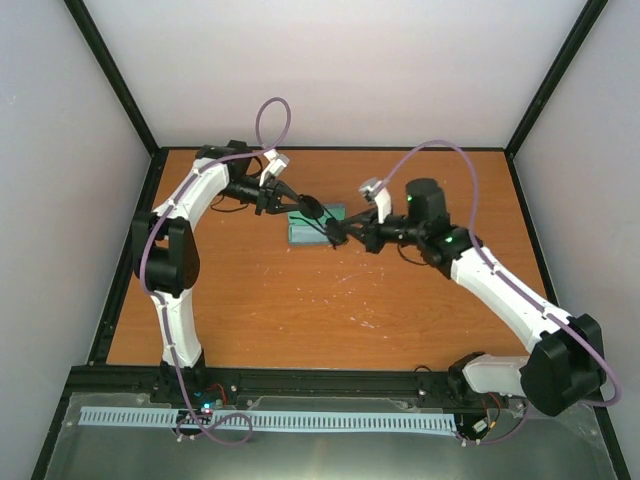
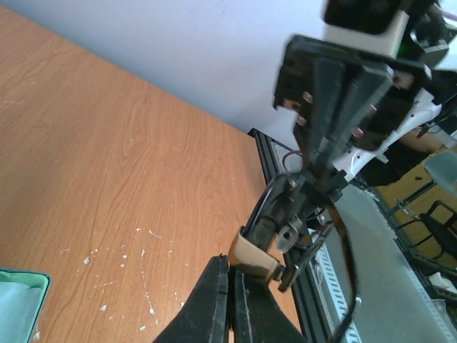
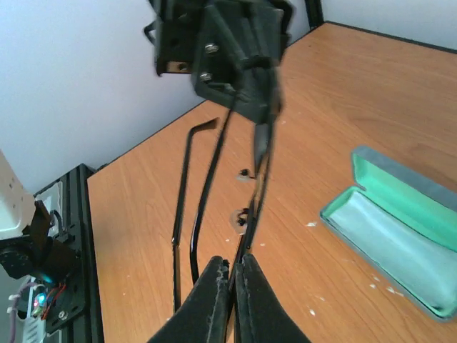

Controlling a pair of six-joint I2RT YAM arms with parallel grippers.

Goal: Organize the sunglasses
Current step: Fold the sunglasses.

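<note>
The black sunglasses hang in the air between my two grippers, high above the open blue-grey case. My left gripper is shut on one lens; the left wrist view shows the fingers pinching the brownish lens. My right gripper is shut on the other end of the frame; the right wrist view shows its fingers clamped on the frame edge. The two thin temple arms hang open to the left. The grippers face each other closely.
The case lies open on the wooden table with a green lining and a pale blue cloth inside. Its corner shows in the left wrist view. White walls and a black frame enclose the table.
</note>
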